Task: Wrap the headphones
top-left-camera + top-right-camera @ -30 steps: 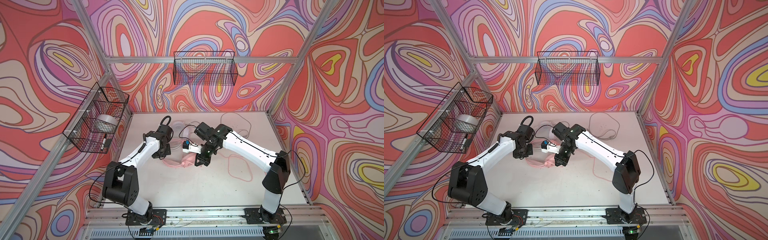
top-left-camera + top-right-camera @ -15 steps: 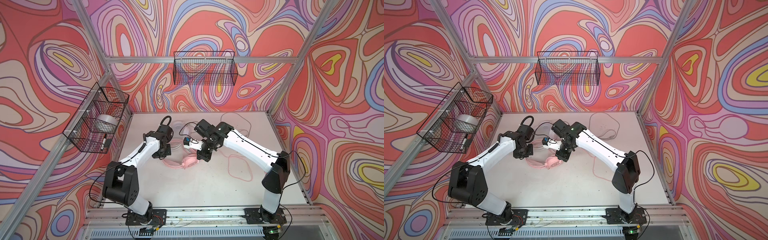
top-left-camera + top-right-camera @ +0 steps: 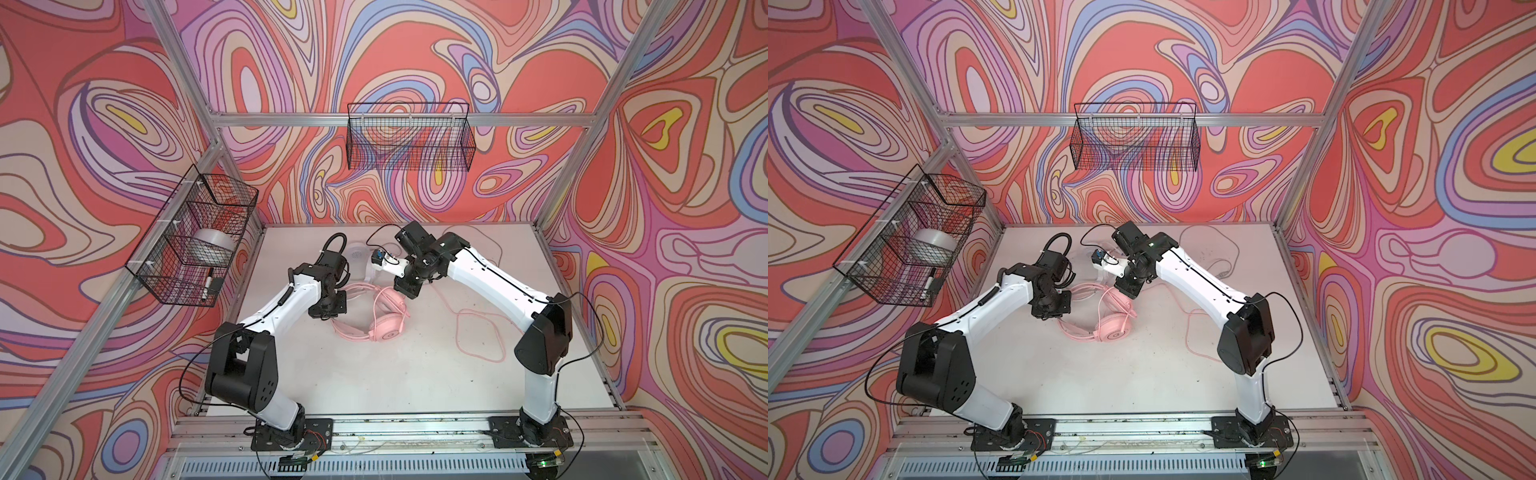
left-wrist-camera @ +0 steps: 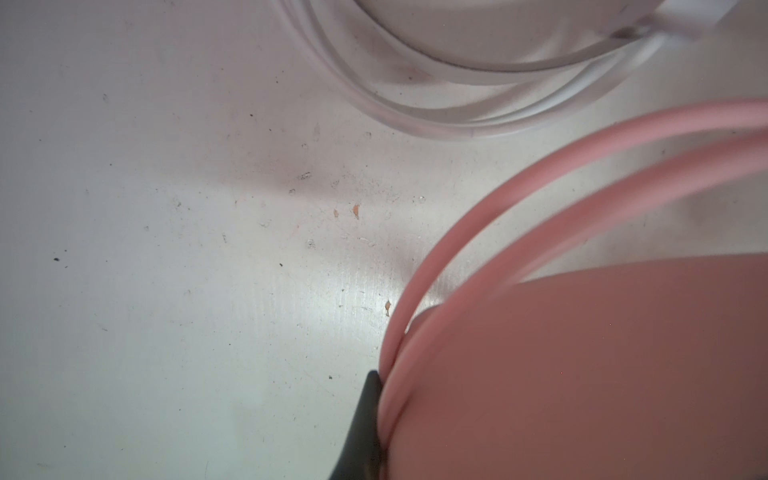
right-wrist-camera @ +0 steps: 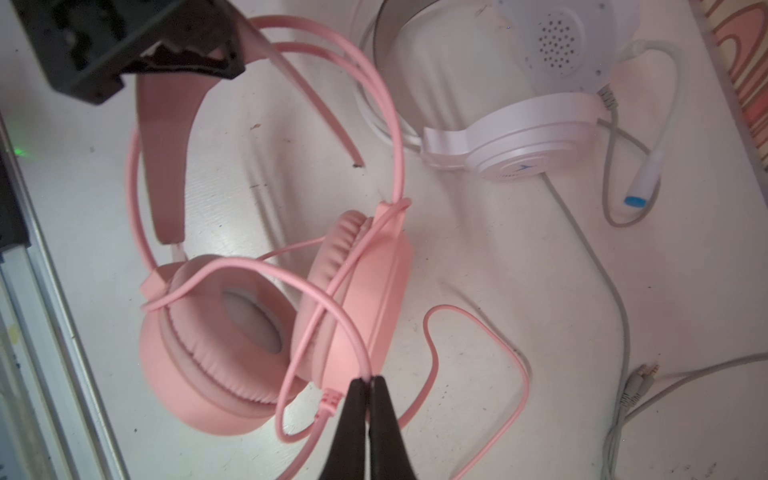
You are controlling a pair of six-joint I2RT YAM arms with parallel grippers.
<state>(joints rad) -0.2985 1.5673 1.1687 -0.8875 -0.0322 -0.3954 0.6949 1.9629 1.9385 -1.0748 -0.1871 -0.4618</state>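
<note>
Logo [image 5: 523, 168] (blue, unreadable) marks white headset [image 5: 540, 133].

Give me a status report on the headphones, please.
Left gripper shut on pink headset band. Right gripper shut on pink cord. White headset beside, not held.

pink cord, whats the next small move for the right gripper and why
Probably carry the pink cord around the ear cups for another turn. The right gripper is shut on it beside the cups, one loop already crosses them, more lies slack on the table, and the left gripper holds the headband.
</note>
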